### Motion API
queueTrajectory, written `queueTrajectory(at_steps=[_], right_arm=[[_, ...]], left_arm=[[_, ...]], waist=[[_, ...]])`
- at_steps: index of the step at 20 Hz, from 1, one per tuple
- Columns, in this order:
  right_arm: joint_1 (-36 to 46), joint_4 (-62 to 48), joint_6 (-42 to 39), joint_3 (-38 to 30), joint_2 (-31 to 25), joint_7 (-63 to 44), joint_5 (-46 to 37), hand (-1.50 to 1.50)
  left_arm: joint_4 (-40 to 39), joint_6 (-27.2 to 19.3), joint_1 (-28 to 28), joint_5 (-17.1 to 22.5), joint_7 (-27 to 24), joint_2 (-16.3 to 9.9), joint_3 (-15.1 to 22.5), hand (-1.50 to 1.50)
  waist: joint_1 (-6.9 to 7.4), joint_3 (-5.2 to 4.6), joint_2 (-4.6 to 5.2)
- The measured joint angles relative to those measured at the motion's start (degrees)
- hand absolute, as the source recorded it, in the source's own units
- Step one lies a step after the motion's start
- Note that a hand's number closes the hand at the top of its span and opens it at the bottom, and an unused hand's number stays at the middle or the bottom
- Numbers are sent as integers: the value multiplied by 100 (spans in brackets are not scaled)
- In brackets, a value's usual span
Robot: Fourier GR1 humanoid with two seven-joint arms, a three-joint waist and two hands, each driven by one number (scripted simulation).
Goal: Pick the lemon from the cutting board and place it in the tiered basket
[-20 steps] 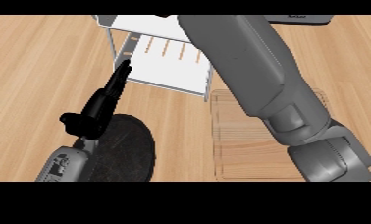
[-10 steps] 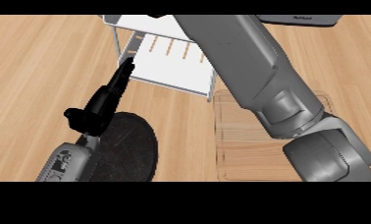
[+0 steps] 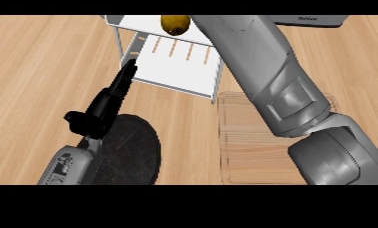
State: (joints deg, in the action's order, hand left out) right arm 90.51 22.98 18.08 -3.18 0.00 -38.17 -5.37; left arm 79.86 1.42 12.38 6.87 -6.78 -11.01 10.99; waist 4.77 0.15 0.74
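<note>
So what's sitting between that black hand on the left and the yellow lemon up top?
In the head view, only the tiered basket's white frame and slatted shelf lie between the left hand and the lemon.

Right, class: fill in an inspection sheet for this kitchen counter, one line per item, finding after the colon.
Surface: wooden counter.
Job's things: lemon lies on the top tier of the white tiered basket; cutting board has no lemon on it.
Clutter: dark round plate at lower left.
Hands: left hand fingers straight, over the plate; right hand out of view, its forearm reaching toward the basket.
Cables: nothing seen.
Surroundings: grey appliance edge at top right.
</note>
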Motion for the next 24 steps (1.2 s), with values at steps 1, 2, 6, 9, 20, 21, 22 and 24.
queueTrajectory(at_steps=[1,2,6,9,20,21,22,24], right_arm=[[18,-35,131,4,0,52,27,-150],[20,-37,275,9,0,119,1,-150],[103,-131,1080,113,-100,223,-310,-150],[109,-178,1688,236,-318,212,-611,-150],[-1069,1205,2254,-77,-1528,809,-487,-150],[-1242,1408,2132,-106,-1669,816,-430,-150],[-1449,1607,1989,-143,-1819,843,-360,-150],[-1837,2010,1657,-175,-2085,862,-235,-150]], left_arm=[[7,25,-23,13,-18,-21,-24,0],[28,21,-69,7,-36,-26,-32,0],[89,-11,-163,22,6,-61,-115,0],[115,-16,-254,47,-7,-85,-181,0],[293,-151,-653,12,-63,-121,-348,0],[323,-141,-679,34,4,-155,-377,0],[348,-164,-722,17,-11,-153,-384,0],[341,-172,-772,16,-79,-140,-411,0]], waist=[[-23,0,-6],[-66,2,-16],[-192,9,-41],[-308,16,-69],[-695,47,-192],[-737,46,-207],[-763,44,-214],[-819,48,-226]])
